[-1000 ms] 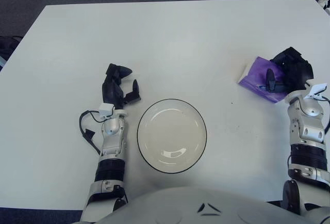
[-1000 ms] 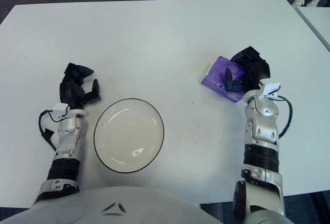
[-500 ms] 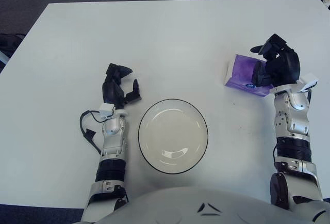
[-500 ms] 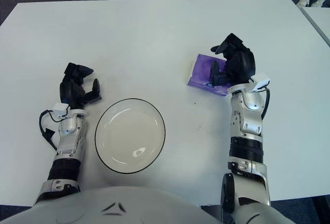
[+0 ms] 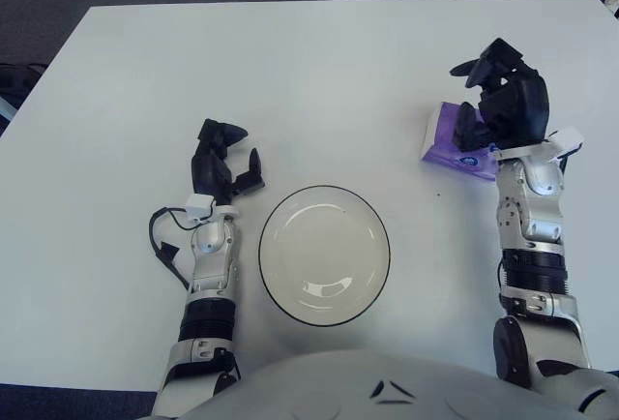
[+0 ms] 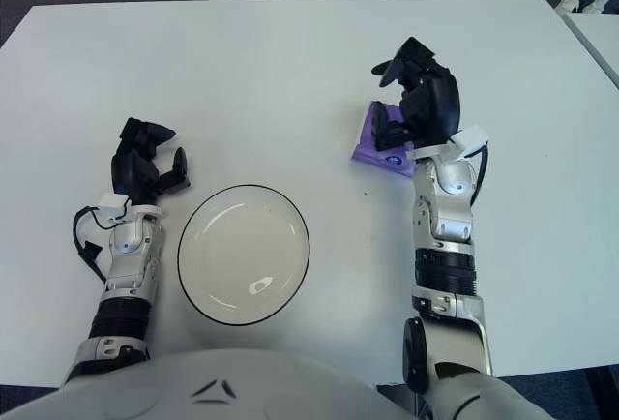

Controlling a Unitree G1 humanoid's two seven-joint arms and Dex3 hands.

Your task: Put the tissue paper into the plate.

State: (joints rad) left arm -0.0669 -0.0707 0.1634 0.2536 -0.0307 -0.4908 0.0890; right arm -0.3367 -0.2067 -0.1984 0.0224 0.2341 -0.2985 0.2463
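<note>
Open over the tissue pack's right part, the right hand (image 5: 501, 110) has not closed on the purple packet, with one finger (image 5: 468, 69) sticking out toward 10 o'clock above it. The hand may be lining up a side pinch, probably chosen so the flat packet can be carried sideways to the dish. The pack lies still on the table (image 5: 319, 72).

The pack sits at about 2 o'clock from the plate (image 5: 324, 255), well apart from it, toward the table's right half. Only its left part shows; the rest is hidden under the hand. Its visible long edge runs roughly from 9 to 3 o'clock, so the long axis seems to lie that way, though the covered end makes this uncertain. One short end faces left toward 9 o'clock.

The plate stands bare at the near middle of the table. The left hand (image 5: 221, 164) shows at 10 o'clock of the plate, just beside its rim, fingers loosely spread and holding nothing. The move to the plate is not yet made.
</note>
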